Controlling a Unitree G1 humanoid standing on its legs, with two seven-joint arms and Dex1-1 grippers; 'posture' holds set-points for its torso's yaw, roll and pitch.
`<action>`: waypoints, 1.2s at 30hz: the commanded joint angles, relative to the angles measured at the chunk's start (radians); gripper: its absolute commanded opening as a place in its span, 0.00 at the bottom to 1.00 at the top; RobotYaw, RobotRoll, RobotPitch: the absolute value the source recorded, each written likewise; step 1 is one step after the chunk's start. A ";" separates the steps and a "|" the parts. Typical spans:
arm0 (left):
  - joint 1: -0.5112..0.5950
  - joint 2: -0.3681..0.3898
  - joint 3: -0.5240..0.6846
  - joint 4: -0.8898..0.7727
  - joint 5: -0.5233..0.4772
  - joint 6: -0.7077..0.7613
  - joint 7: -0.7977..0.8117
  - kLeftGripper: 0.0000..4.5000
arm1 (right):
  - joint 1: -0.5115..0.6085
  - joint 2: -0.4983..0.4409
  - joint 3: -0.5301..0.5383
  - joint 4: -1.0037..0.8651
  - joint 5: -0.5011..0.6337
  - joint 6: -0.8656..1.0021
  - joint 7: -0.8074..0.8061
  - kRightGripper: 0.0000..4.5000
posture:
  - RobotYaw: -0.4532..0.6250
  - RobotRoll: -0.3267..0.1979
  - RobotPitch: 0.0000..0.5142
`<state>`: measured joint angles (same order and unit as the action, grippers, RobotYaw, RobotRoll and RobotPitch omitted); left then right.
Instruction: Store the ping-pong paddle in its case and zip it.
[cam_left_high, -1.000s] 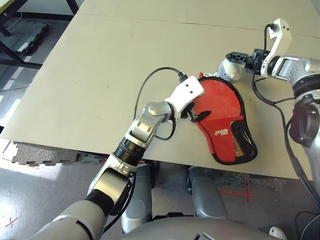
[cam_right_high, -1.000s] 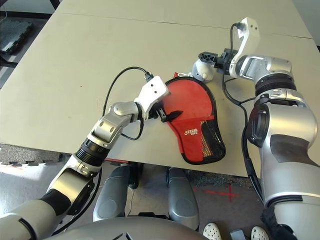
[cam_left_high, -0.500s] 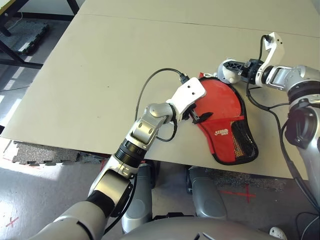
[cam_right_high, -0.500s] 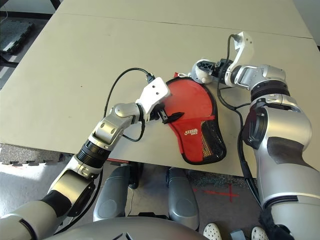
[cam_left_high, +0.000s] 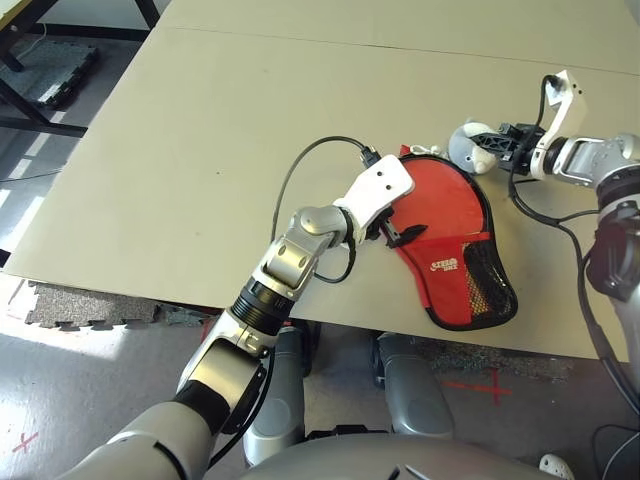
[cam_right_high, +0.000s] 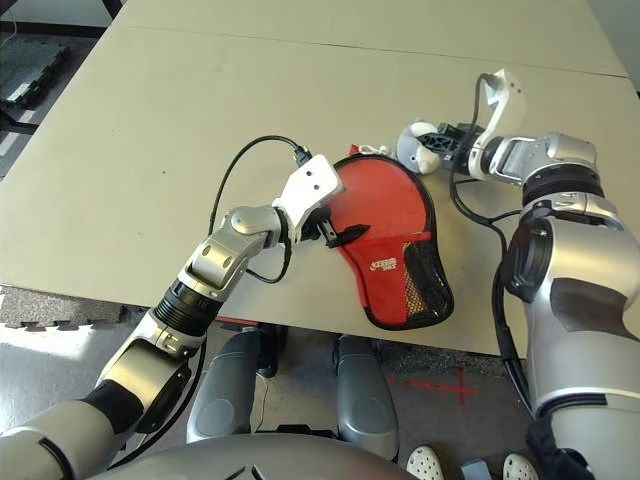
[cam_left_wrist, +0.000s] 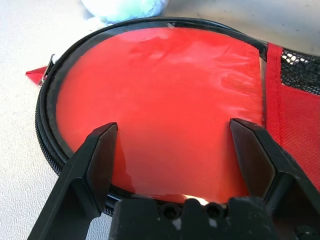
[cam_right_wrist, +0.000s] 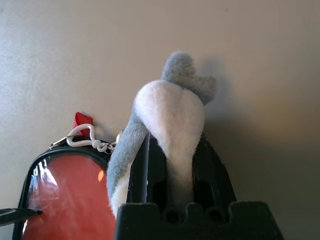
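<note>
Case (cam_left_high: 447, 228) red, black zipper edge, black mesh pocket, white logo; plush toy (cam_right_wrist: 165, 120) white-grey

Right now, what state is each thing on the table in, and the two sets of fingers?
case: flat on the table, round end's zipper edge looks shut.
plush toy: squeezed between the right fingers, tethered by a white cord to the case's zipper.
left fingers: spread wide over the case, holding nothing.
ping-pong paddle: cannot tell.

Head stereo overhead, wrist cameras close, sharing case (cam_left_wrist: 170, 115)
</note>
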<state>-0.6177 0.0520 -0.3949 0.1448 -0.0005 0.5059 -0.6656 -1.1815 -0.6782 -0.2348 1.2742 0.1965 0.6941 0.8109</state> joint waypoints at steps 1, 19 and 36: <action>0.034 -0.006 -0.053 0.093 0.013 0.048 -0.014 1.00 | 0.016 -0.059 0.033 -0.013 -0.041 -0.011 0.031 0.06 | 0.34 0.62 0.56; 0.013 -0.021 -0.056 0.137 0.013 0.026 -0.015 1.00 | 0.075 -0.310 0.234 -0.019 -0.213 -0.114 0.372 0.05 | 0.30 0.62 0.54; -0.023 -0.064 -0.048 0.245 0.022 -0.034 -0.007 1.00 | 0.742 -0.773 0.665 -0.648 0.318 -0.060 0.804 0.05 | 0.24 0.62 0.53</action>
<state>-0.6804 -0.0229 -0.4126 0.2927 0.0010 0.4293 -0.6658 -0.5056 -1.3817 0.3670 0.7265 0.4173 0.5972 1.6109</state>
